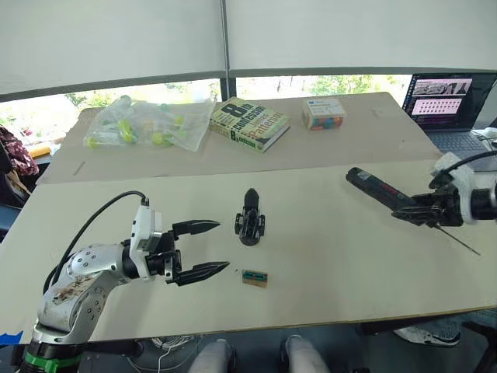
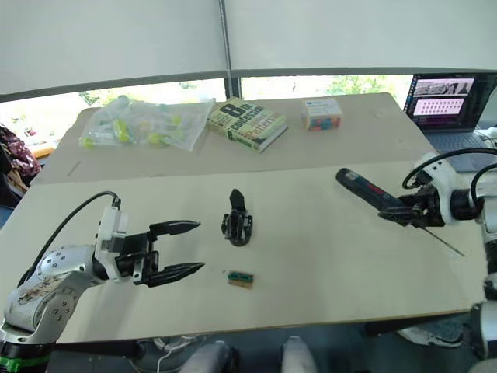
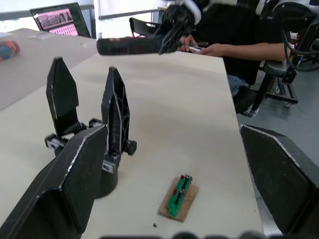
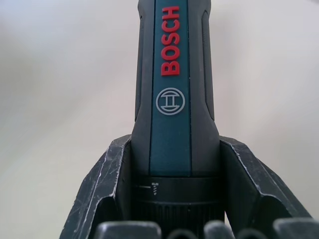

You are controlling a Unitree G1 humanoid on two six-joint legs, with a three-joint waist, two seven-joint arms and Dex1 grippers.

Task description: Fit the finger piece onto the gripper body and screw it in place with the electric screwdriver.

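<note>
My right gripper [image 1: 423, 210] clamps the black Bosch electric screwdriver [image 1: 378, 190] off the table, thin bit pointing outward. The black gripper body [image 1: 250, 221] stands upright mid-table, two fingers up.

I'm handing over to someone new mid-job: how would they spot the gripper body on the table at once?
Look at the near, lighter table, roughly at its middle, ahead of the open left gripper. The gripper body stands there upright: a chunky black mechanism on a rounded base. Unlike the flat green-and-tan block beside it, it is tall, all black and pointed on top.
</note>
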